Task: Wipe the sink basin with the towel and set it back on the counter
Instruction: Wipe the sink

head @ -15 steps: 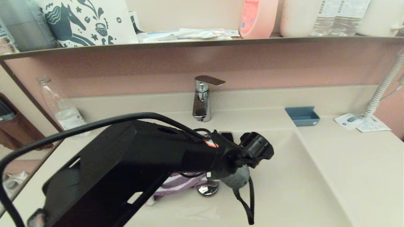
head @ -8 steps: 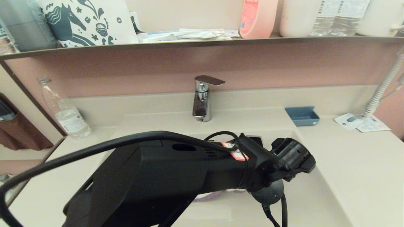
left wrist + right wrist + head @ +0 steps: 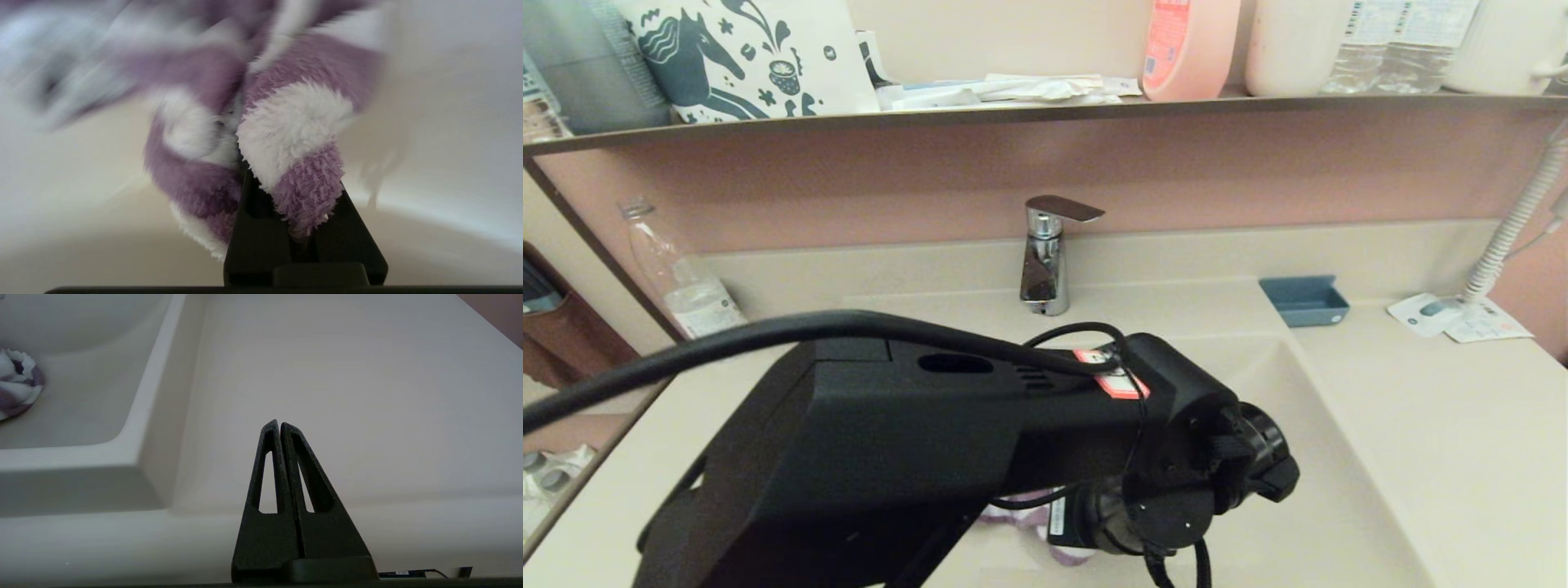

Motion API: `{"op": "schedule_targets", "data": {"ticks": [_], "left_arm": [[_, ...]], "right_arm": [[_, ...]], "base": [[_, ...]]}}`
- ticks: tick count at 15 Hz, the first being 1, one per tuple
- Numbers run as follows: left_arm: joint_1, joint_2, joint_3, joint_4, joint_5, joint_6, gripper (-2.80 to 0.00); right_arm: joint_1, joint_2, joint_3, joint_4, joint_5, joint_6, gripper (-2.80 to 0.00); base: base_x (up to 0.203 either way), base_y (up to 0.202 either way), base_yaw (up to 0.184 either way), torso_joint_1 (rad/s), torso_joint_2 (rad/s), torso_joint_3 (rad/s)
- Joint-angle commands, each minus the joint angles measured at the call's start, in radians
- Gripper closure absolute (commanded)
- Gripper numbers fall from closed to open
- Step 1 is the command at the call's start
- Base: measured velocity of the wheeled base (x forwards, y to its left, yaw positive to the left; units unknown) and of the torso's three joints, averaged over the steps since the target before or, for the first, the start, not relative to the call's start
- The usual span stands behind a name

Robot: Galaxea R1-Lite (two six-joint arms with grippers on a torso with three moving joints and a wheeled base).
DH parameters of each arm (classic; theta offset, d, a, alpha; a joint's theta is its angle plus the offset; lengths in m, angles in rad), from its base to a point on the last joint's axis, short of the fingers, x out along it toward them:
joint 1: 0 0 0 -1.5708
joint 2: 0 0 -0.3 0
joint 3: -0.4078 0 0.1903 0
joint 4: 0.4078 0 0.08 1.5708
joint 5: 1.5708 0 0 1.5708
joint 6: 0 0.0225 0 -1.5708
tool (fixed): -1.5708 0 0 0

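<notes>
My left arm reaches across the sink basin [image 3: 1307,457], and its wrist hides the gripper in the head view. There, only a bit of the purple and white striped towel [image 3: 1014,516] peeks out beneath the arm. In the left wrist view my left gripper [image 3: 284,179] is shut on a bunched fold of the towel [image 3: 294,122], low over the basin floor [image 3: 449,183]. The drain plug is hidden. My right gripper [image 3: 279,424] is shut and holds nothing. It hovers over the counter [image 3: 367,375] to the right of the basin [image 3: 81,396].
A chrome faucet [image 3: 1045,261] stands behind the basin. On the right counter [image 3: 1445,425] lie a blue dish [image 3: 1305,300], paper cards [image 3: 1454,318] and a coiled hose [image 3: 1511,229]. A clear bottle [image 3: 690,290] stands at the back left. A shelf [image 3: 1045,110] above carries bottles and a bag.
My left arm swept right across the basin with the towel, then pulled back towards the front. The drain plug, visible one second ago, is now covered by the arm.
</notes>
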Motion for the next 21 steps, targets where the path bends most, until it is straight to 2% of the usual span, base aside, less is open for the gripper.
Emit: {"op": "schedule_targets", "data": {"ticks": [1, 5, 7, 9, 11, 12, 13, 15, 18, 21], "left_arm": [[0.023, -0.06, 0.079, 0.074, -0.012, -0.023, 0.0], [0.059, -0.184, 0.367, 0.04, -0.015, -0.022, 0.0], [0.1, -0.258, 0.492, -0.005, -0.005, 0.002, 0.0], [0.16, -0.343, 0.619, -0.1, 0.03, 0.098, 0.0], [0.228, -0.419, 0.707, -0.266, 0.059, 0.238, 0.0], [0.265, -0.441, 0.731, -0.33, 0.067, 0.298, 0.0], [0.299, -0.448, 0.737, -0.376, 0.069, 0.332, 0.0], [0.354, -0.44, 0.737, -0.537, 0.072, 0.377, 0.0], [0.372, -0.361, 0.746, -0.804, 0.116, 0.389, 0.0], [0.368, -0.321, 0.747, -0.892, 0.138, 0.391, 0.0]], "right_arm": [[0.0, 0.001, 0.0, 0.0, 0.0, 0.0, 0.0], [0.0, 0.001, 0.0, 0.0, 0.0, 0.0, 0.0], [0.0, 0.001, 0.0, 0.0, 0.0, 0.0, 0.0], [0.0, 0.001, 0.0, 0.0, 0.0, 0.0, 0.0], [0.0, 0.001, 0.0, 0.0, 0.0, 0.0, 0.0], [0.0, 0.001, 0.0, 0.0, 0.0, 0.0, 0.0], [0.0, 0.001, 0.0, 0.0, 0.0, 0.0, 0.0], [0.0, 0.001, 0.0, 0.0, 0.0, 0.0, 0.0], [0.0, 0.001, 0.0, 0.0, 0.0, 0.0, 0.0], [0.0, 0.001, 0.0, 0.0, 0.0, 0.0, 0.0]], "base": [[0.0, 0.0, 0.0, 0.0, 0.0, 0.0], [0.0, 0.0, 0.0, 0.0, 0.0, 0.0], [0.0, 0.0, 0.0, 0.0, 0.0, 0.0], [0.0, 0.0, 0.0, 0.0, 0.0, 0.0], [0.0, 0.0, 0.0, 0.0, 0.0, 0.0], [0.0, 0.0, 0.0, 0.0, 0.0, 0.0], [0.0, 0.0, 0.0, 0.0, 0.0, 0.0], [0.0, 0.0, 0.0, 0.0, 0.0, 0.0], [0.0, 0.0, 0.0, 0.0, 0.0, 0.0], [0.0, 0.0, 0.0, 0.0, 0.0, 0.0]]}}
